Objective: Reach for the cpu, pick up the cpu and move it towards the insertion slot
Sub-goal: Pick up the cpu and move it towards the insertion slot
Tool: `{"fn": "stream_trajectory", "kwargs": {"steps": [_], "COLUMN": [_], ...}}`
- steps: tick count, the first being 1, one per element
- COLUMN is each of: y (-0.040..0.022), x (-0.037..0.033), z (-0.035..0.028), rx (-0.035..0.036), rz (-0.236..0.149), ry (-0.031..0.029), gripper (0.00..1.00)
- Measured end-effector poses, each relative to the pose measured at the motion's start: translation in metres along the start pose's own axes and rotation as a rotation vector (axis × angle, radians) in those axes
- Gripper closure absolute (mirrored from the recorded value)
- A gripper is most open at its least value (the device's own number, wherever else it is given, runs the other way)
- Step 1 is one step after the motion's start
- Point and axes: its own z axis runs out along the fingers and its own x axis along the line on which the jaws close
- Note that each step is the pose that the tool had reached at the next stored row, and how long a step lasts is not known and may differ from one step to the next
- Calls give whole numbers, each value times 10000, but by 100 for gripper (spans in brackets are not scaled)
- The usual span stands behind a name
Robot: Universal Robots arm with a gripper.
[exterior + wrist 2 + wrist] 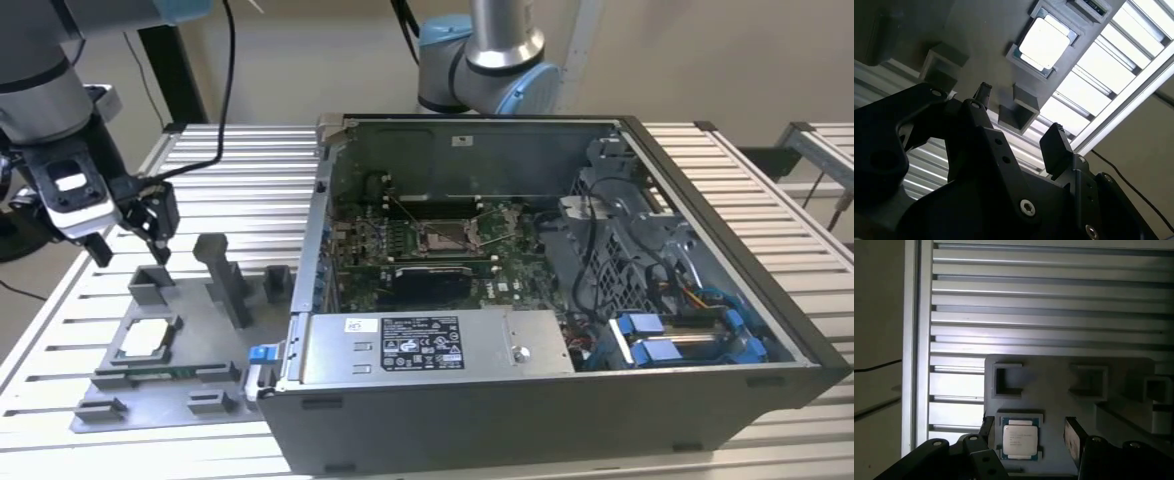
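cpu (1020,436) in grey fixture (1054,390), print unreadable, pincer (1029,434) spread above

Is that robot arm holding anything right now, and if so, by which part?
Nothing is held. The jaws stand open and empty, clear of the cpu, which lies flat in its pocket on the grey fixture.

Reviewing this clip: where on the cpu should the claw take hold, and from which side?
By two opposite edges, straight down from above. The cpu lies flat, face up, in a shallow square recess of the grey fixture plate, so its thin sides are probably the only purchase. The open claw looks spread wider than the chip.
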Motion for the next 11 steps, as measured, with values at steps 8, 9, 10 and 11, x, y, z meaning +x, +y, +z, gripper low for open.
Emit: {"fn": "stream_trajectory", "kwargs": {"steps": [8, 9, 10, 11], "y": [-3, -3, -4, -4], "x": [0, 0, 0, 0], "z": [39, 44, 48, 52], "rx": [0, 0, 1, 1], "rz": [0, -1, 0, -1], "ry": [0, 0, 1, 1], "gripper": [0, 0, 0, 0]}}
